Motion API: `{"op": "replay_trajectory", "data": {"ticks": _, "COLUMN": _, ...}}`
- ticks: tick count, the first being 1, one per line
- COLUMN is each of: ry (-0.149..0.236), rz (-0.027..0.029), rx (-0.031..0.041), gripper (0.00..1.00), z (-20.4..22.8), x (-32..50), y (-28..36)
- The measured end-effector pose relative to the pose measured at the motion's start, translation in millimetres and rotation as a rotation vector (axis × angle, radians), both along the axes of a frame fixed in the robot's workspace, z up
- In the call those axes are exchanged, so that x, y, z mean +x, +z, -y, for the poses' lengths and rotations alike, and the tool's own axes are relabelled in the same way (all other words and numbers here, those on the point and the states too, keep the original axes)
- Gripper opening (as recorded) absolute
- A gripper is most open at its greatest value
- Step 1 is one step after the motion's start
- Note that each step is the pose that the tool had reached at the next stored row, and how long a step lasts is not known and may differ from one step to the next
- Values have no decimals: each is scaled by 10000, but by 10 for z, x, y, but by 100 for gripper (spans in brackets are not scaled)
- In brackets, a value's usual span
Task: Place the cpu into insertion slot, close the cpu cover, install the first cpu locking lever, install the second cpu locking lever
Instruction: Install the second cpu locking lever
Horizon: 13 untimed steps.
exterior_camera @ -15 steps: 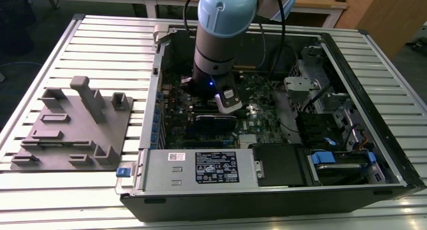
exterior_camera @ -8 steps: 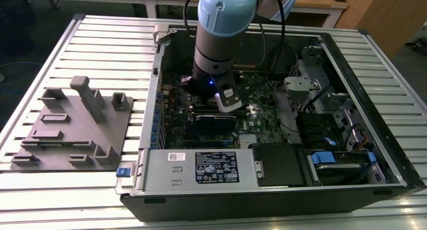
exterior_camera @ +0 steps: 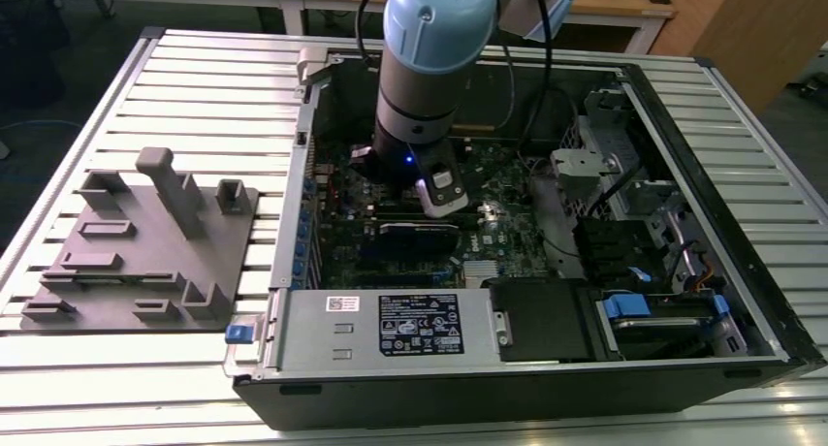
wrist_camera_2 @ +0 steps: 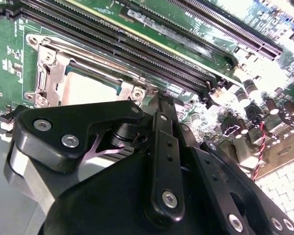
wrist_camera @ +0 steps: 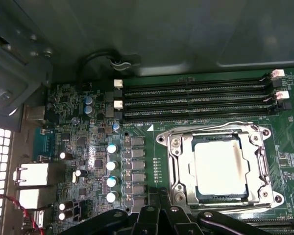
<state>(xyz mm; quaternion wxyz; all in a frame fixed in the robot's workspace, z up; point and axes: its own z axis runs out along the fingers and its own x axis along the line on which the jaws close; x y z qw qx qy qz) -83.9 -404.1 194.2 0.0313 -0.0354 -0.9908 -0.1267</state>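
Silver-grey, the cpu (wrist_camera: 220, 169) sits in the insertion slot (wrist_camera: 201, 193) with the cpu cover (wrist_camera: 179, 169) closed around it. We see the gripper (wrist_camera_2: 159, 110) beside that cover, above the green motherboard (wrist_camera: 152, 147). Its jaws are shut on nothing.

We see an open computer case (exterior_camera: 724, 223) on the slatted desk (exterior_camera: 155, 368), a grey fixture plate (exterior_camera: 143, 262) beside it, and black memory slots (wrist_camera: 196, 100) on the green motherboard (wrist_camera: 152, 161).

The cpu (wrist_camera: 220, 169) sits in the insertion slot (wrist_camera: 201, 196), the cpu cover (wrist_camera: 177, 161) shut over it, beside the memory slots (wrist_camera: 196, 100).
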Motion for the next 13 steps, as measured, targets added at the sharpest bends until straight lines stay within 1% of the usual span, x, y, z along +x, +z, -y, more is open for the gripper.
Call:
{"op": "replay_trajectory", "data": {"ticks": 3, "ry": -2, "rz": 1, "rx": 37, "gripper": 11, "z": -1, "x": 0, "y": -8}}
{"op": "replay_trajectory", "data": {"ticks": 7, "ry": -1, "rz": 0, "rx": 45, "gripper": 11, "z": 1, "x": 0, "y": -13}}
{"op": "replay_trajectory", "data": {"ticks": 13, "ry": 0, "rz": 0, "rx": 45, "gripper": 11, "z": 36, "x": 0, "y": -13}}
